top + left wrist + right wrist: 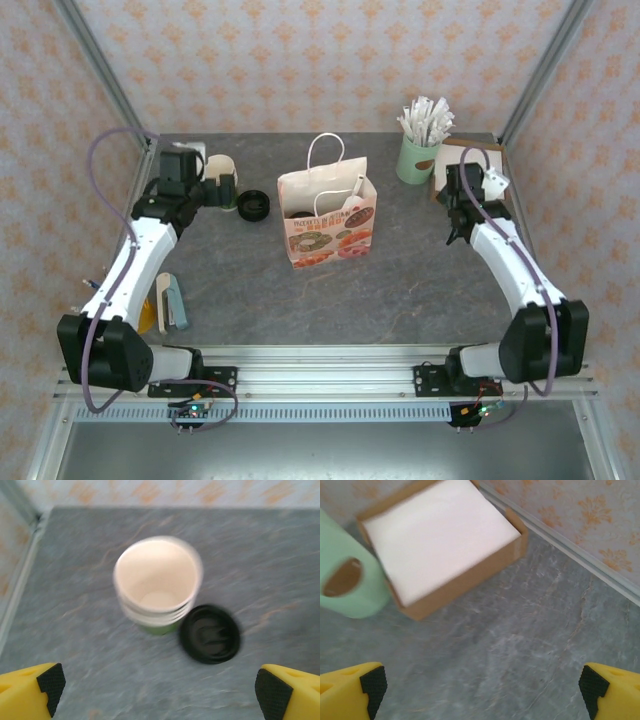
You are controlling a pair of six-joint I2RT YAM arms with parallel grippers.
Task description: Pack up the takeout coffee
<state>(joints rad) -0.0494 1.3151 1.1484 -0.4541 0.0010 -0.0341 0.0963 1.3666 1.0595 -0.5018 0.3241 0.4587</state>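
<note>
Left fingers (47,685) first: they're spread wide, yellow tips with black pads at the two lower corners of the wrist view, and nothing between them but bare grey worktop (75,630). Just ahead stands the stack of cream cups (157,582), mouth open, a band of green showing at its foot. Just beside it on the right, a loose black lid (210,634) lies flat on the worktop. From above, that pair sits at the far left, with the left arm stretched out toward it.

Over to the right fingers (370,685): these are wide apart too, gripping nothing, hanging over bare worktop. Beyond them is a brown cardboard box (465,575) filled with flat white paper, close to the wall. The mint-green holder (345,580) stands just beside the box's left corner, and the top view shows wrapped straws (425,118) sticking out of it.

In the middle, between the two arms and well apart from both, a paper bag (330,235) stands upright, handles up, mouth open. Down inside, on its left side, there's a dark round shape. That looks like the takeout coffee (298,213) under its black lid, though it's too small from up there to be sure. Near the left arm's base lies a teal and white object (172,300).
</note>
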